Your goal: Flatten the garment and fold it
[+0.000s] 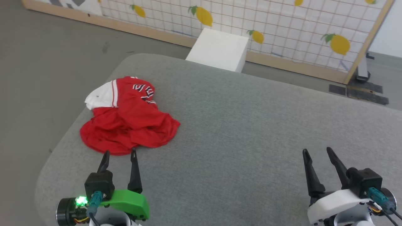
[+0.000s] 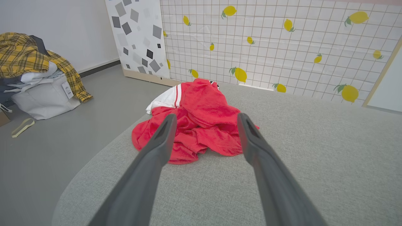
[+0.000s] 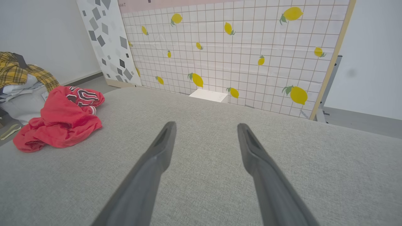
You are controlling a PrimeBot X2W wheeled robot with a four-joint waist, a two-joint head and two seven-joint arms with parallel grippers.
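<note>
Looking down from the head camera, we see the garment (image 1: 128, 119) lying in a crumpled heap on the grey bench (image 1: 251, 125), in the left half of the frame, close to the bench's rounded left edge. It is mostly red. A white sleeve (image 1: 100, 97) with striped trim shows at its upper left, and a scrap of black, white-outlined lettering shows near the top of the heap.

Our left hand (image 1: 119, 151) sits at the lower left of the frame, its two dark fingers spread apart and gripping nothing. The fingertips reach the near hem of the garment, though we cannot tell whether they touch the cloth. In the left wrist view the red heap lies at the centre, just past the two fingertips.

Our right hand (image 1: 317, 149) is at the lower right of the head view, likewise released and empty, over bare bench well apart from the garment. In the right wrist view the garment lies at the left edge of the frame.

Beyond the bench, a white box (image 1: 218, 50) stands on the floor (image 1: 47, 62) against a lemon-printed panel (image 1: 282, 28). At the upper left of the left wrist view, a yellow plaid shirt (image 2: 28, 59) is draped over a pale pile on the floor.
</note>
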